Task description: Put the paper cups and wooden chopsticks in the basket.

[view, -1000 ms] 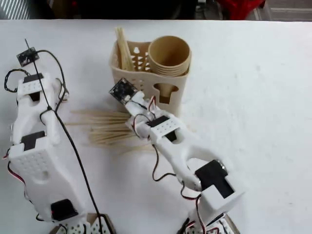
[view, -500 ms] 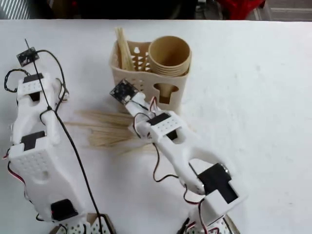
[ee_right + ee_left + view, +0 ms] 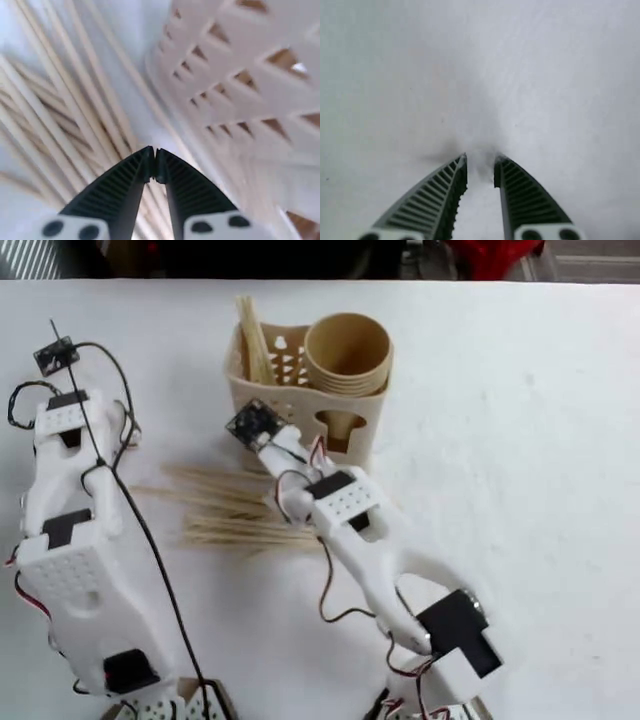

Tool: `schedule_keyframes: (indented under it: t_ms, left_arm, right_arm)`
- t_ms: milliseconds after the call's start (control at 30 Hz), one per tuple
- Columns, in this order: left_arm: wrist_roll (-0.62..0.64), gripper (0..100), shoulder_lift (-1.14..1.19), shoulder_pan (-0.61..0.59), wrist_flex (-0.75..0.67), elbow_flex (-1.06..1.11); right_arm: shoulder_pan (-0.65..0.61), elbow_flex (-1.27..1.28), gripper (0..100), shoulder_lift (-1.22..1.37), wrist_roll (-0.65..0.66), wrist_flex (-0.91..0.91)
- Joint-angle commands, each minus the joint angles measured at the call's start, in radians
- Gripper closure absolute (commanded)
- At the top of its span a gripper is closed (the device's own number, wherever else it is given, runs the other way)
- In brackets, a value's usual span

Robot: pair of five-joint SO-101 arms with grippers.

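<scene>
A beige basket (image 3: 290,405) stands at the back middle of the table, with stacked paper cups (image 3: 347,352) and a few wooden chopsticks (image 3: 254,338) upright in it. A loose pile of chopsticks (image 3: 225,505) lies on the table in front of it. My right arm (image 3: 340,505) stretches over that pile, its wrist close to the basket's front wall. My right gripper (image 3: 154,159) is shut, low over the chopsticks (image 3: 60,120) beside the basket wall (image 3: 235,90); nothing shows between its tips. My left gripper (image 3: 480,162) hangs slightly open over bare table.
My left arm (image 3: 65,490) lies along the left side of the white table (image 3: 520,440), with a black cable (image 3: 150,540) running beside it. Bare table spreads to the right of the basket.
My right arm's elbow has moved a little toward the front right, its wrist hardly shifting. The loose chopsticks have shifted slightly on the table. The left arm has kept still.
</scene>
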Motion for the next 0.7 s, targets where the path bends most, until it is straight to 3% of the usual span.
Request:
schedule_keyframes:
  t_ms: [0, 133, 667]
  left_arm:
    - [0.006, 89, -0.005, 0.005, -0.015, -0.040]
    - [0.006, 89, -0.005, 0.005, -0.015, -0.040]
    - [0.006, 89, -0.005, 0.005, -0.014, -0.040]
  right_arm:
    - [0.012, 0.048, 98.1, -0.048, -0.005, -0.162]
    - [0.013, 0.101, 98.1, -0.048, -0.002, -0.248]
    - [0.058, 0.064, 98.1, 0.042, -0.002, -0.282]
